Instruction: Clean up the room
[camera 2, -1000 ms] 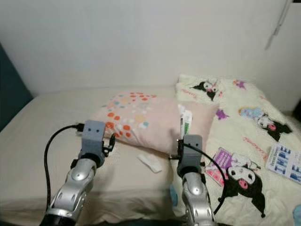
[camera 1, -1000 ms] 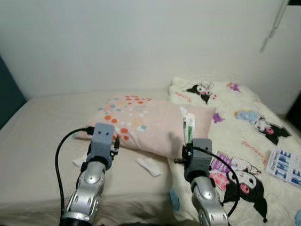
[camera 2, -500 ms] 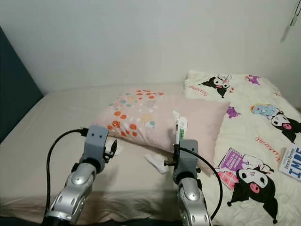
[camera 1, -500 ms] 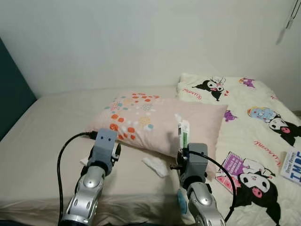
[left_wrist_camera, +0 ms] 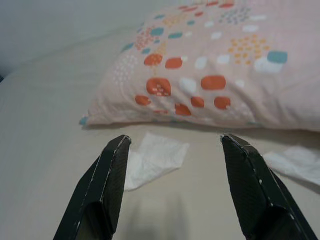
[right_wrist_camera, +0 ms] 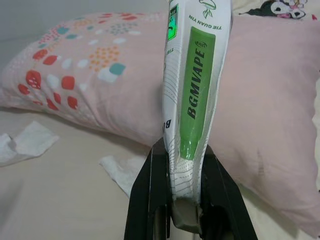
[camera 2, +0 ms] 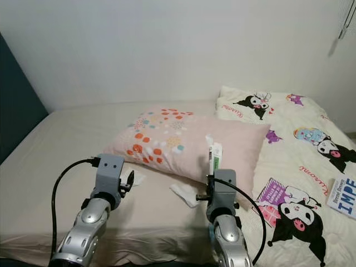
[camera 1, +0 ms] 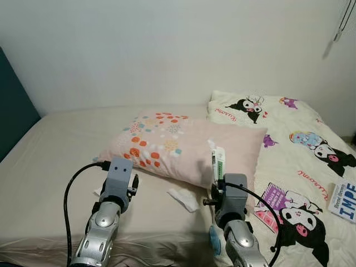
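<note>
The right end effector (right_wrist_camera: 182, 165) is clamped on the lower end of a white and green packet (right_wrist_camera: 192, 90), which stands upright between its fingers (right_wrist_camera: 145, 200) above the near edge of the bed (camera 1: 50, 150); the print on the packet reads "BGMVAPE", and its top is cut off in the right wrist view. The left end effector (left_wrist_camera: 175, 185) hangs over the sheet near that same edge with its fingers (left_wrist_camera: 102, 190) spread wide apart and nothing between them. A pink pillow (camera 1: 183, 144) with orange, white and teal spots lies across the middle of the bed. One crumpled tissue (left_wrist_camera: 152, 157) rests on the sheet just in front of the pillow's left corner, below the open left fingers, and a second tissue (camera 1: 183, 198) lies in front of the pillow's near edge, between the two arms. The right half of the bed carries a cream blanket (camera 1: 289, 133) printed with black and pink cartoon figures. A book (camera 1: 344, 201) with large blue letters lies on the blanket at the right edge of the bed, partly cut off, so its title cannot be read in full. A small blue thing (camera 1: 214, 239) shows beside the right arm at the near edge of the bed, mostly hidden and too small to identify.
</note>
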